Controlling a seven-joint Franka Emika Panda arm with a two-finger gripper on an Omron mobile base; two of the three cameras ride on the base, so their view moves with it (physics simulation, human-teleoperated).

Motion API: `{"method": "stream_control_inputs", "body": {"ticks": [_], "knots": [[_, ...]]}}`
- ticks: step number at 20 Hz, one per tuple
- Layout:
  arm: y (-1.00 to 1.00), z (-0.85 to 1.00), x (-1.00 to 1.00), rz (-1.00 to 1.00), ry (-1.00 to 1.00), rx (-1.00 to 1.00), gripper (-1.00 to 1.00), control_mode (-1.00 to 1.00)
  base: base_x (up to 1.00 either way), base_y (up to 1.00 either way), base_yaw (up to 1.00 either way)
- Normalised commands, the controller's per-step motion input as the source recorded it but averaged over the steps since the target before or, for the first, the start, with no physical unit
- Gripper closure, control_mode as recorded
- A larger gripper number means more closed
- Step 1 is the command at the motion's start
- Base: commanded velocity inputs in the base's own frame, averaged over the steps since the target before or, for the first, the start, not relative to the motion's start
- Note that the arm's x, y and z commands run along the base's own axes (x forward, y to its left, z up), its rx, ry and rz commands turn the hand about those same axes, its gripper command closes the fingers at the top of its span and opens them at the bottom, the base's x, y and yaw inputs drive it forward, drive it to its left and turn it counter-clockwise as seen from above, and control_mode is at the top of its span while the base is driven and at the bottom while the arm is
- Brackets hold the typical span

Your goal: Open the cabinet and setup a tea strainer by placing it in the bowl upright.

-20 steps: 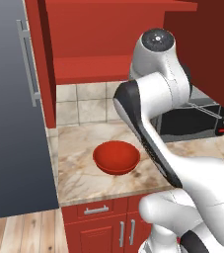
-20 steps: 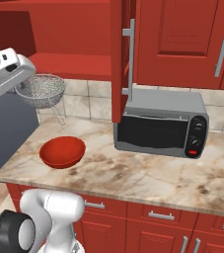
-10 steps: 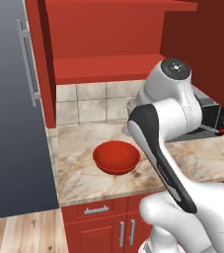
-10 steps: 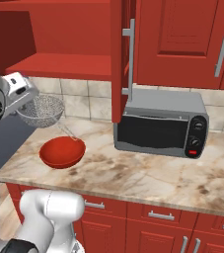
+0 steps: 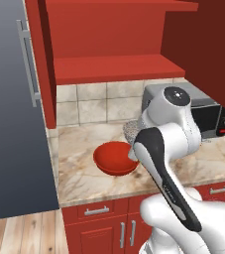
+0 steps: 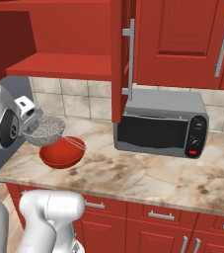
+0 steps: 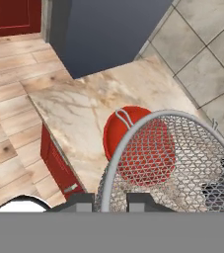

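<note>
Right base view sets out the scene: the cabinet point(image 6: 74, 34) stands open well above the claw, its shelf bare, with a microwave point(image 6: 160, 123) far off on the claw's other side. On the counter point(image 6: 133, 173), just below the claw and a little forward of it, sits the bowl point(image 6: 60, 152). The gripper point(image 6: 28, 117) is pinched shut on the rim of the tea strainer point(image 6: 45, 129), which hangs out from the fingertips with its mesh cup opening upward, roughly level. Its thin handle point(image 6: 74, 143) seems to run on away from the claw over the bowl's far rim.

From the hand camera, the bowl point(image 7: 138, 143) shows through the mesh of the strainer point(image 7: 172, 163), so the cup lies almost over it but offset toward the near rim. As I judge it, the coming move is a short descent with a slight push forward, keeping the cup level.
</note>
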Motion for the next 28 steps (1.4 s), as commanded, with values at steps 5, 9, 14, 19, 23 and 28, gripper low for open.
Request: {"method": "stream_control_inputs", "body": {"ticks": [5,9,14,19,23,28], "knots": [[0.00,-0.45,0.00,0.13,0.00,0.00,1.00,-1.00,0.00,0.00,0.00],[0.00,-0.38,0.00,0.09,0.00,0.00,1.00,-1.00,0.00,0.00,0.00],[0.00,-0.41,0.00,0.04,0.00,0.00,1.00,-1.00,0.00,0.00,0.00],[0.00,-0.29,0.03,0.00,0.00,0.00,1.00,-1.00,0.00,0.00,0.00],[0.00,-0.21,0.04,0.00,0.00,0.00,1.00,-1.00,0.00,0.00,0.00],[0.00,-0.19,0.11,0.00,0.00,0.00,1.00,-1.00,0.00,0.00,0.00]]}}
